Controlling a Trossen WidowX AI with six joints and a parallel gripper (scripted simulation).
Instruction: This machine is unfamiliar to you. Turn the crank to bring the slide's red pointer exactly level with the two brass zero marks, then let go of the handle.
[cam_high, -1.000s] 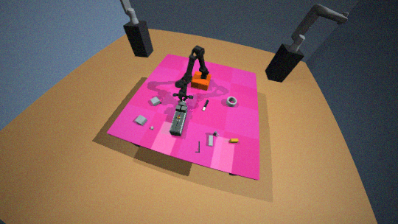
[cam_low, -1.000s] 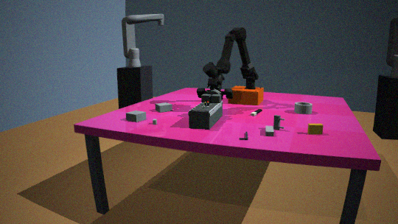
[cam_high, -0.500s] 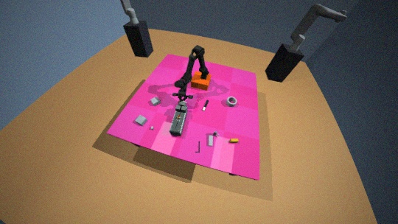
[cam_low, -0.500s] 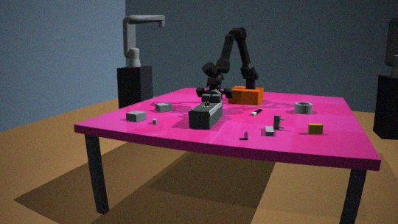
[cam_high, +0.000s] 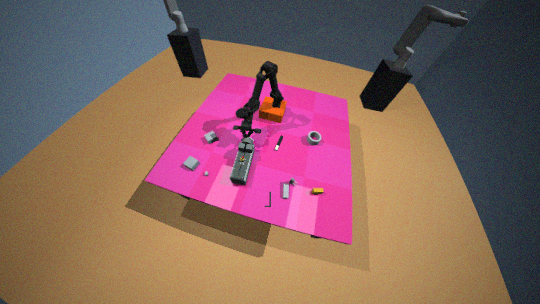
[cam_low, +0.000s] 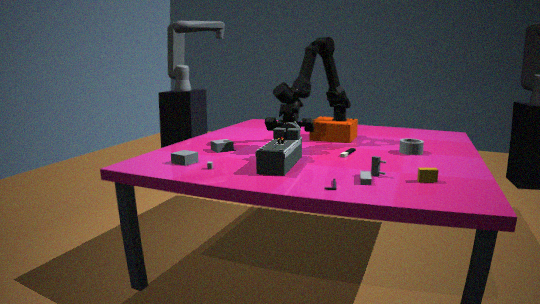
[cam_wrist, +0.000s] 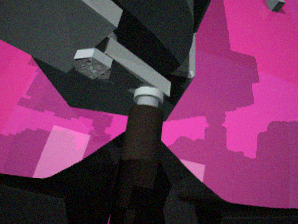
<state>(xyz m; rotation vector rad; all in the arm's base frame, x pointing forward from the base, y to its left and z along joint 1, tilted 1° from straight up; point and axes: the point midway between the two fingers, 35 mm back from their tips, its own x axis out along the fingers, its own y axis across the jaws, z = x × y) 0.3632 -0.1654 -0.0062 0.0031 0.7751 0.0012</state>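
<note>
One gripper (cam_high: 246, 134) (cam_low: 289, 125) (cam_wrist: 139, 140), clenched on the handle (cam_wrist: 145, 120) at the machine's (cam_high: 242, 167) (cam_low: 278, 156) far end, should probably turn the crank (cam_wrist: 137, 67) in a slow arc, easing off as the pointer nears level.

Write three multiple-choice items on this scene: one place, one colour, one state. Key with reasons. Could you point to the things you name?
1. Where is the yellow block?
A) On the floor
B) On the table
C) On the orange base

2. What colour is the table top?
A) Green
B) White
C) Pink

3. How is the gripper?
A) Shut on the crank handle
B) Wide open
C) Shut on the ring

1: B, the yellow block (cam_high: 317, 191) (cam_low: 428, 175) rests near the table's edge.
2: C, the table top (cam_high: 330, 165) (cam_low: 450, 200) is pink throughout.
3: A, the gripper (cam_high: 246, 134) (cam_low: 289, 127) (cam_wrist: 139, 140) has the crank handle (cam_wrist: 144, 125) between its fingers.
</note>
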